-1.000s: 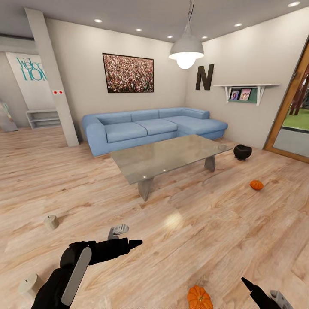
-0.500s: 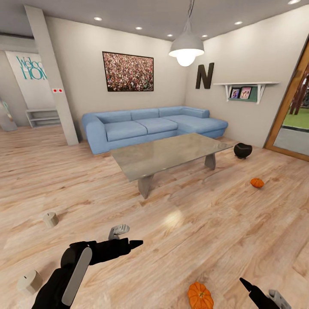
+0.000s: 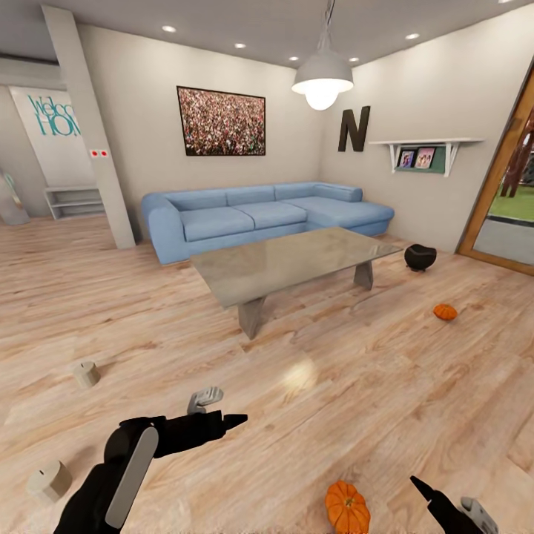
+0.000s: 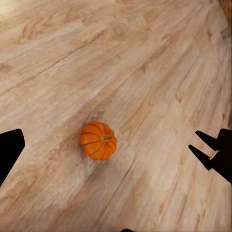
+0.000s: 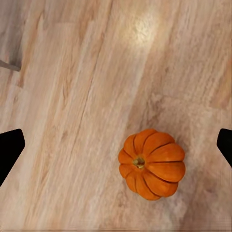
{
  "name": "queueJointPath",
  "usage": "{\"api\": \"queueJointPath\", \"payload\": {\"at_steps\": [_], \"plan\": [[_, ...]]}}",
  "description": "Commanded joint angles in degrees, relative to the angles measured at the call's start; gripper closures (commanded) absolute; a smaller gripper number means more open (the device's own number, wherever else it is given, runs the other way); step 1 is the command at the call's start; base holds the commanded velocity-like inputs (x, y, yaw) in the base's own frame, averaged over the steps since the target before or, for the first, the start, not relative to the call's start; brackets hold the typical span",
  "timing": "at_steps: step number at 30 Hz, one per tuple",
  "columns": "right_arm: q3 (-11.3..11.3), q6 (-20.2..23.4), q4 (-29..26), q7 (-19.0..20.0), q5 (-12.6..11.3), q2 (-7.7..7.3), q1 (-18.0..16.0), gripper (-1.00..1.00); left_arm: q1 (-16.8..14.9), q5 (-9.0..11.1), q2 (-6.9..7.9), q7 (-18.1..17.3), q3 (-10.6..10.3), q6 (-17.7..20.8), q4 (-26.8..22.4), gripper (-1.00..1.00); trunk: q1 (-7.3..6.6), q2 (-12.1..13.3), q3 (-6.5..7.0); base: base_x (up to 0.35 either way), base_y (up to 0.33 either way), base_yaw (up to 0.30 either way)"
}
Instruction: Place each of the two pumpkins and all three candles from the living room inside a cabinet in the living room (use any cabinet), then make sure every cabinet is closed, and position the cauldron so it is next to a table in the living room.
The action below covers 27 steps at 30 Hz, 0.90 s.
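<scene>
Both pumpkins [image 3: 346, 508] [image 3: 445, 311] and two candles [image 3: 85, 374] [image 3: 48, 480] are lying on the floor, uncollected. The cauldron [image 3: 420, 256] is sitting near the table [image 3: 289, 265]. Both tools are hanging open and empty.

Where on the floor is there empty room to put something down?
Widest bare patch: the wood floor between the table, the near pumpkin and the far pumpkin. Another lies left of the table, beyond the two candles. It is crowded low down, around both arms.
</scene>
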Motion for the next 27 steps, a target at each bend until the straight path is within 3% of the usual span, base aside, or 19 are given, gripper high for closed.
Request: {"api": "queueJointPath", "payload": {"at_steps": [1, 27], "plan": [[-0.1, 0.8, 0.0, 0.3, -0.3, -0.01, 0.0, -1.00, 0.0, 0.1, -0.01, -0.4, 0.0, 0.2, 0.0, -1.00, 0.21, -0.4, -0.24, 0.000, 0.000, 0.000], [-0.2, 0.6, 0.0, 0.2, -0.2, -0.10, 0.0, -1.00, 0.0, 0.5, 0.03, -0.4, 0.1, 0.2, 0.0, -1.00, 5.93, -10.9, -4.91, 0.000, 0.000, 0.000]]}}
